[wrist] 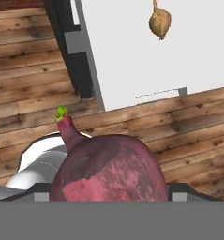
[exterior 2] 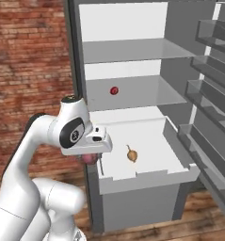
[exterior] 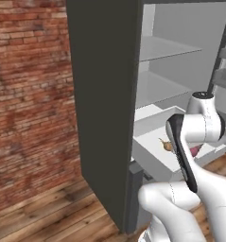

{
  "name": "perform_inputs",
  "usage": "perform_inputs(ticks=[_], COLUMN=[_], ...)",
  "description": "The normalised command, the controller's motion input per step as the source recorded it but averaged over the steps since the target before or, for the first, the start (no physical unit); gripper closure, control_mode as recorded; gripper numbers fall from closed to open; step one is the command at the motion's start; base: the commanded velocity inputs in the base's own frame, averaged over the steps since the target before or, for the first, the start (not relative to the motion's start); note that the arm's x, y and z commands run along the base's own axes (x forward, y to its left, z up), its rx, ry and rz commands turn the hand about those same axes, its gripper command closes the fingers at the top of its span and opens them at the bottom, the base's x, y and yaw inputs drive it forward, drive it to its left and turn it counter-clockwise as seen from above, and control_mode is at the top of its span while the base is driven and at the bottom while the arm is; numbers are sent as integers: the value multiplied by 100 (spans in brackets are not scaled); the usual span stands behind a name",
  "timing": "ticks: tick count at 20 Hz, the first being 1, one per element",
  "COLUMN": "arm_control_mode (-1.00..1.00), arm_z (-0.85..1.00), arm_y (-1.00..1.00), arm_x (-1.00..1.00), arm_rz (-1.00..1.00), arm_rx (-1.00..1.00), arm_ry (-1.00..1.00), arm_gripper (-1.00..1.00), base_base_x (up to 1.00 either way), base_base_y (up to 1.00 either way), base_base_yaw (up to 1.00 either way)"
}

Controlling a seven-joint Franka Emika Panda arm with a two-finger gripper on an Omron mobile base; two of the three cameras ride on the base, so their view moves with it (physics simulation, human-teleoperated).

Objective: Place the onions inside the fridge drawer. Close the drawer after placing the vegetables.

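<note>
- Fridge (exterior 2: 76, 56) stands open; fridge drawer (exterior 2: 180, 141) pulled out toward the near side.
- One golden-brown onion (exterior 2: 132, 154) lies on the drawer's white floor, near its middle.
- Hand (exterior 2: 91, 159) holds a dark red-purple onion (wrist: 111, 171) with a small green tip, over the wooden floor (wrist: 29, 65) just left of the drawer.
- Small red ball (exterior 2: 114, 91) sits on the shelf (exterior 2: 147, 92) above.

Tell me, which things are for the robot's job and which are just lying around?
For the job:
- onion, lying in the drawer
- drawer, pulled out
- fridge, open
- dark red bulb with a green tip, being carried, probably for the drawer too

Just lying about:
- red ball on a shelf
- shelves
- door racks
- brick wall
- wood floor
</note>
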Motion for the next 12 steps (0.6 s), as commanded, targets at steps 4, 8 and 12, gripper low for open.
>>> perform_inputs(ticks=[4,8,12], arm_control_mode=[100,100,-100], arm_z=[0,0,-3], arm_y=[0,0,0], arm_x=[0,0,0], arm_rz=[0,0,0], arm_rx=[0,0,0], arm_ry=[0,0,-1], arm_gripper=[100,100,100], base_base_x=[21,35,0], base_base_y=[-50,-27,-3], base_base_yaw=[-2,0,0])
